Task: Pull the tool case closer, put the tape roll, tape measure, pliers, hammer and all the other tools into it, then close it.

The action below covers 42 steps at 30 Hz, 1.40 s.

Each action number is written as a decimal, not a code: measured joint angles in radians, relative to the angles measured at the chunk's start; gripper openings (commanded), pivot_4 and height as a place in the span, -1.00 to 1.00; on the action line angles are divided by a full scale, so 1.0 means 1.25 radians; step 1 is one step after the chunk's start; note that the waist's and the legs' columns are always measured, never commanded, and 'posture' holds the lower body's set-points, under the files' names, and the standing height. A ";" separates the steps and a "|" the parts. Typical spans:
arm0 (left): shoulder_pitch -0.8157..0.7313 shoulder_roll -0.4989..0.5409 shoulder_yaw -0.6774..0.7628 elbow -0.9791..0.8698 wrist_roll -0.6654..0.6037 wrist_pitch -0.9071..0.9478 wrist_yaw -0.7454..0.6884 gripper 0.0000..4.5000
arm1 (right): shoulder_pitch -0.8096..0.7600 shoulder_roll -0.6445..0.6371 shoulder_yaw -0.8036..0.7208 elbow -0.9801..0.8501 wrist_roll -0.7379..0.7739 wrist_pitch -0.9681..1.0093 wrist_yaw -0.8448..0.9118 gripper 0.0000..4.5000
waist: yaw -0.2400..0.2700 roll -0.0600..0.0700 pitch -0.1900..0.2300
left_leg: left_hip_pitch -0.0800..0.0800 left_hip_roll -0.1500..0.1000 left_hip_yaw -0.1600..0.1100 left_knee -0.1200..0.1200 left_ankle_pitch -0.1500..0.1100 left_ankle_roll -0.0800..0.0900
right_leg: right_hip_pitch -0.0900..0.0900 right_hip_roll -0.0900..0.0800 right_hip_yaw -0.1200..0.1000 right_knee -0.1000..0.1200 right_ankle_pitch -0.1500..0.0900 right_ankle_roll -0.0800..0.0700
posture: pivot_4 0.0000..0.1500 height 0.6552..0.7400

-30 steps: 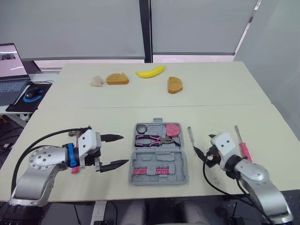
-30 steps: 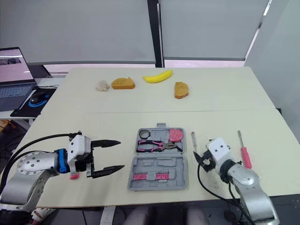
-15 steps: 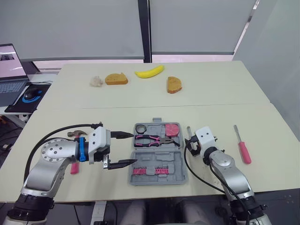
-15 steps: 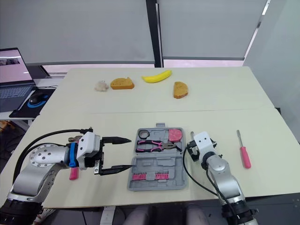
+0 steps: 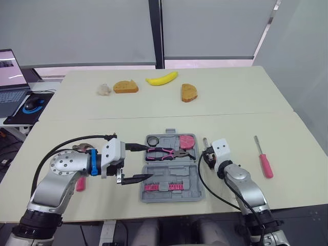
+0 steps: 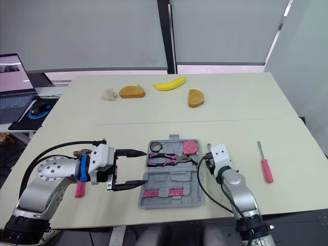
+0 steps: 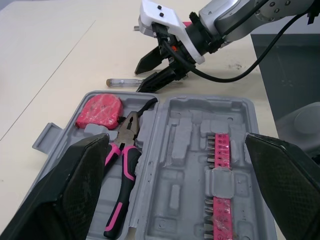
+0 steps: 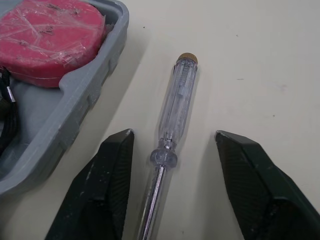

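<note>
Right claw [image 8: 173, 133] spread astride clear screwdriver [image 8: 177, 95] | shaft tip cut off

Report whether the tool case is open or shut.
Open. The tool case lies spread flat, both halves facing up, pliers and pink tape measure showing inside.

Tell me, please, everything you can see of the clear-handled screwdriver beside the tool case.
The clear-handled screwdriver has a see-through plastic handle, a brass-coloured end cap and a thin metal shaft. It lies flat on the table, just right of the open tool case without touching it. The right claw straddles it, open and clear of it.
</note>
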 measured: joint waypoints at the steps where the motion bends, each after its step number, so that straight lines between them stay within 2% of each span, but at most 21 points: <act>1: 0.000 0.000 0.000 0.000 0.001 0.000 0.000 1.00 | 0.000 0.003 -0.004 0.001 0.001 0.000 -0.001 -0.16 | 0.000 0.000 0.000 | 0.000 0.000 0.000 0.000 0.000 0.000 | 0.000 0.000 0.000 0.000 0.000 0.000 | 1.00 1.00; 9: 0.003 0.000 0.000 0.002 0.006 -0.005 -0.001 1.00 | 0.000 0.007 -0.015 0.003 0.003 0.001 -0.013 -0.86 | 0.000 0.000 0.000 | 0.000 0.000 0.000 0.000 0.000 0.000 | 0.000 0.000 0.000 0.000 0.000 0.000 | 1.00 1.00; 20: 0.024 0.014 0.030 0.016 -0.002 0.001 0.019 1.00 | 0.000 -0.012 -0.031 -0.058 0.017 0.022 0.005 -0.86 | -0.002 0.000 0.000 | 0.000 0.000 0.000 0.000 0.000 0.000 | -0.001 0.000 0.000 0.001 0.000 0.000 | 1.00 1.00; 24: 0.083 0.062 0.089 0.014 -0.019 0.029 0.014 1.00 | -0.010 -0.130 0.007 -0.149 0.008 0.026 0.093 -0.86 | -0.002 0.001 0.001 | 0.000 0.000 0.000 0.000 0.000 0.000 | -0.001 0.000 0.000 0.000 0.000 0.000 | 1.00 1.00; 27: 0.137 0.100 0.116 0.027 -0.011 0.006 -0.009 1.00 | -0.049 -0.262 0.074 -0.217 0.003 0.017 0.233 -0.86 | -0.003 0.001 0.001 | 0.000 0.001 0.000 0.000 0.000 0.000 | 0.000 0.000 -0.001 0.000 0.000 0.000 | 1.00 1.00; 30: 0.164 0.120 0.119 0.047 0.014 -0.034 -0.035 1.00 | -0.122 -0.354 0.167 -0.244 -0.007 -0.039 0.374 -0.86 | -0.004 0.001 0.001 | 0.000 0.001 0.000 0.000 0.000 0.000 | 0.000 0.001 -0.001 -0.001 0.000 0.000 | 1.00 1.00; 33: 0.171 0.129 0.116 0.072 0.039 -0.068 -0.052 1.00 | -0.202 -0.400 0.253 -0.244 -0.029 -0.082 0.493 -0.86 | -0.003 0.001 0.001 | 0.000 0.001 0.000 0.000 0.000 0.000 | 0.000 0.000 -0.001 -0.001 0.000 0.000 | 1.00 1.00; 37: 0.172 0.129 0.109 0.083 0.046 -0.076 -0.057 1.00 | -0.285 -0.372 0.351 -0.211 -0.050 -0.076 0.588 -0.86 | -0.002 0.000 0.002 | -0.001 0.001 0.000 0.000 0.000 0.000 | 0.000 0.000 -0.001 -0.001 0.000 0.000 | 1.00 1.00; 42: 0.174 0.129 0.103 0.083 0.052 -0.082 -0.057 1.00 | -0.327 -0.293 0.445 -0.145 -0.100 -0.060 0.618 -0.86 | -0.001 0.000 0.002 | -0.001 0.001 0.000 0.000 0.000 0.000 | -0.001 0.000 -0.001 -0.001 0.000 0.000 | 1.00 1.00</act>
